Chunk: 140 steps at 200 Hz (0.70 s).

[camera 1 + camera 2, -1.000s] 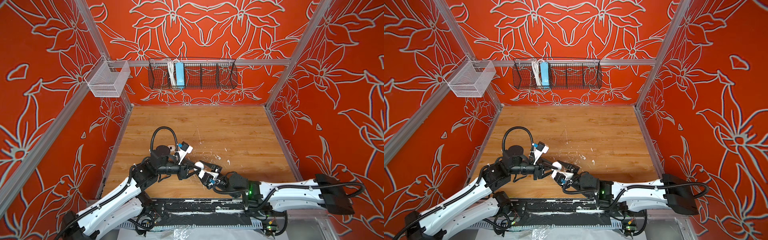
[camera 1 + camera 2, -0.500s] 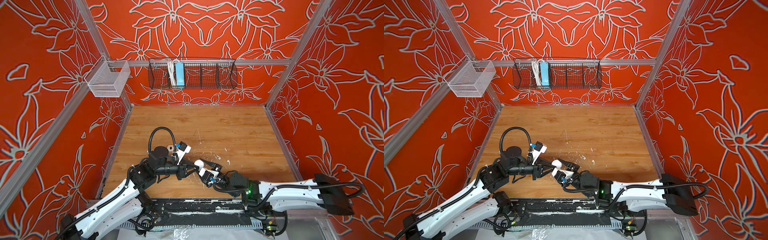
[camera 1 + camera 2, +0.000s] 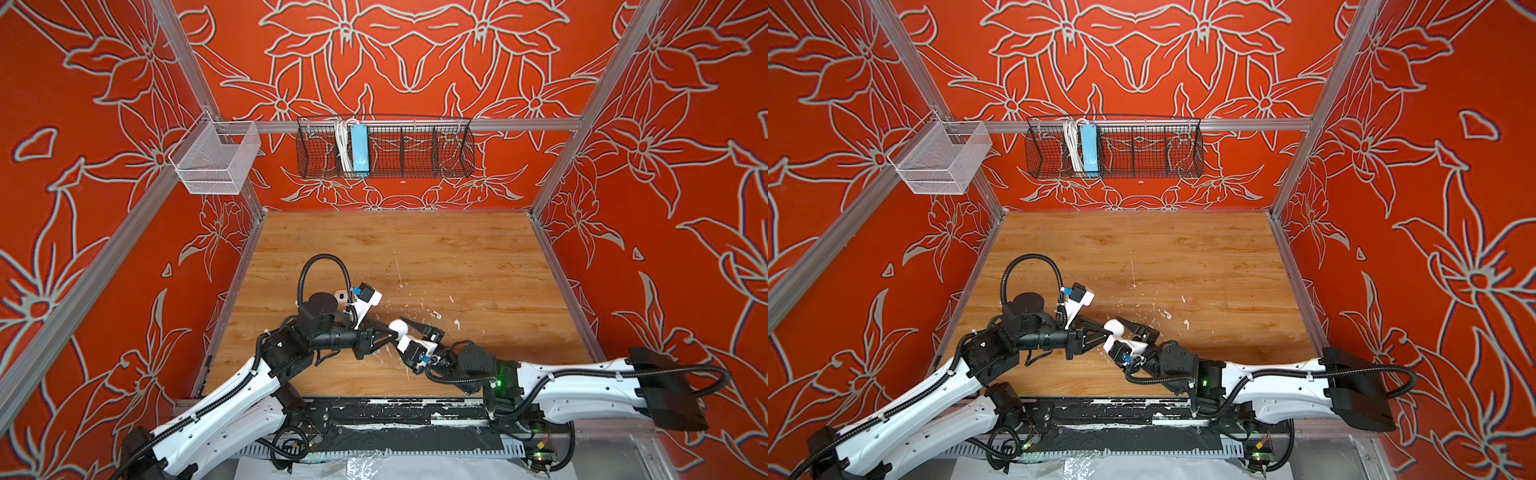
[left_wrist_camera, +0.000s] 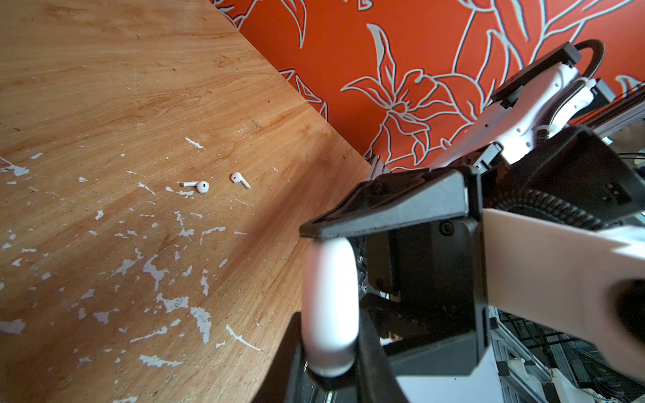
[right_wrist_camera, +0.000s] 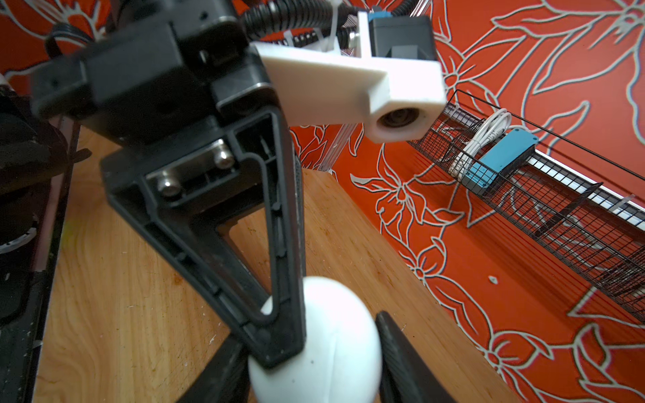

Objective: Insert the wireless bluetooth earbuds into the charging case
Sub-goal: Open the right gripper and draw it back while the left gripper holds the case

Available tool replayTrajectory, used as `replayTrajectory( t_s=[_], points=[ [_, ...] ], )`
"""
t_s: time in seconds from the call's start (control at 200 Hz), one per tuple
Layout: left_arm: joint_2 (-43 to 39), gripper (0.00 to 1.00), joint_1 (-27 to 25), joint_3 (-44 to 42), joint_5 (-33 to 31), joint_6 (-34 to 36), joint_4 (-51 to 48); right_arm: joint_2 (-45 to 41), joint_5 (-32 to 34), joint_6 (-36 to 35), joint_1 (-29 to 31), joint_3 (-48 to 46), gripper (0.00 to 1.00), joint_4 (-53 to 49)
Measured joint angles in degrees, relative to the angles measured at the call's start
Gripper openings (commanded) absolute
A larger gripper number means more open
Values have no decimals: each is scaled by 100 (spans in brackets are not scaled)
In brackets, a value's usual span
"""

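Two grips on the case [image 3: 400, 327] — left gripper [image 4: 316, 300] clamped across it, right gripper [image 5: 310, 359] pinching its sides. Earbuds [image 4: 201, 186] lie on the table [image 3: 457, 249] nearby — apart.

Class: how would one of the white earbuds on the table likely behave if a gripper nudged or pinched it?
The earbuds look glossy and rounded, so probably slippery in a pinch. Far smaller than the case, they are likely light and easily flicked. Their stems lie flat, so rolling far seems unlikely.
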Motion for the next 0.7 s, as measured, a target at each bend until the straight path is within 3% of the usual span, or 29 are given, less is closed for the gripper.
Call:
replayTrajectory(
  t_s=[0.085, 0.195, 0.36, 0.525, 0.701],
  points=[
    [-15, 0, -24, -13, -155, 24, 24, -24, 2, 120, -48, 4, 70, -15],
    [-44, 0, -31, -39, -627, 61, 138, -313, -7, 334, -87, -22, 77, -175],
    [79, 0, -28, -37, -1663, 225, 433, -1384, -155, 684, -109, -267, 89, -334],
    [107, 0, -28, -551, -1974, 1123, 1749, -2424, -251, 1084, -221, -483, 97, -719],
    [293, 0, -28, -1816, -2061, 2271, 2959, -2507, -286, 1537, -546, -258, 98, -1445]
  ],
)
